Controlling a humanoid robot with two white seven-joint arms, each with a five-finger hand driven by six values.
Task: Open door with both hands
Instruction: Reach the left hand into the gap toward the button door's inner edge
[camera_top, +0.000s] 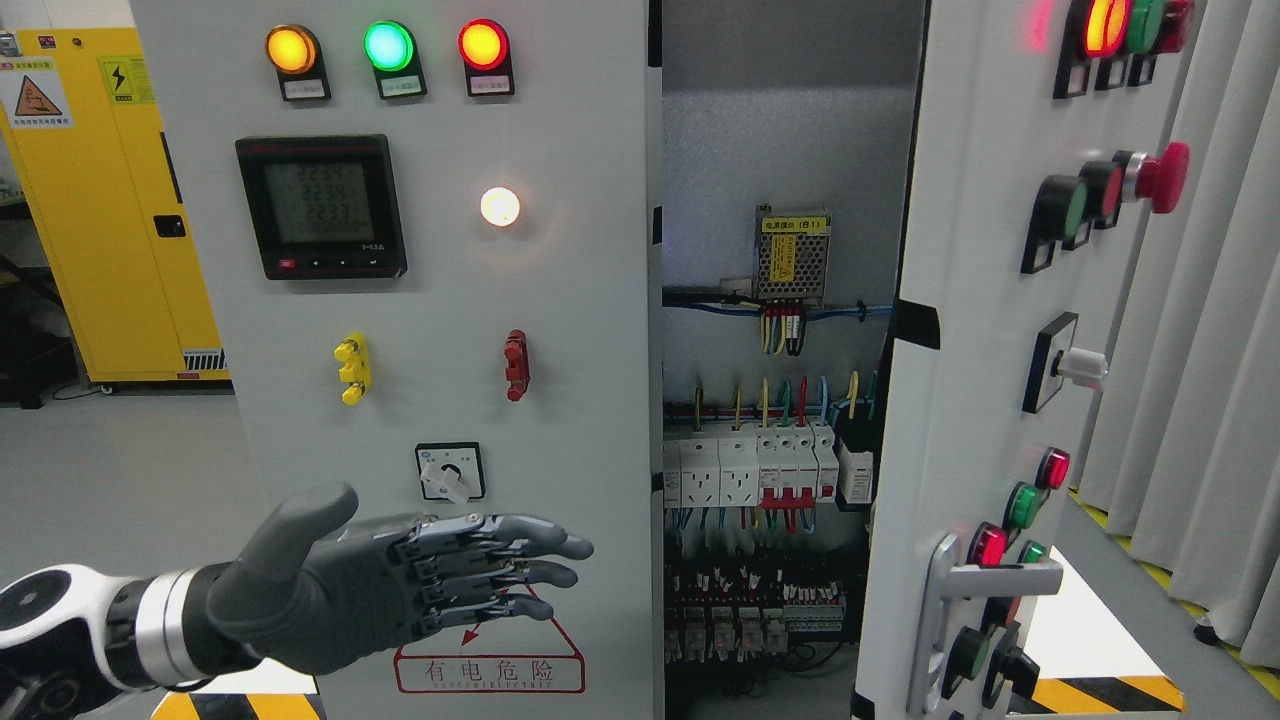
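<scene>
The left arm (60, 625) is cut off at the picture's lower left edge, past the wrist. The open right door (975, 330) runs out of frame at top and bottom, and its top lamps (1125, 25) are cropped. The left door (560, 300) hides part of the cabinet interior (780, 420). The meter (320, 205) digits are too blurred to read. The yellow cabinet (110, 200), far left, is cut by the edge.

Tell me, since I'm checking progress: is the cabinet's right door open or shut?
Open. The right door is swung outward, exposing breakers and wiring inside. The left hand hovers with fingers spread before the left door.
</scene>
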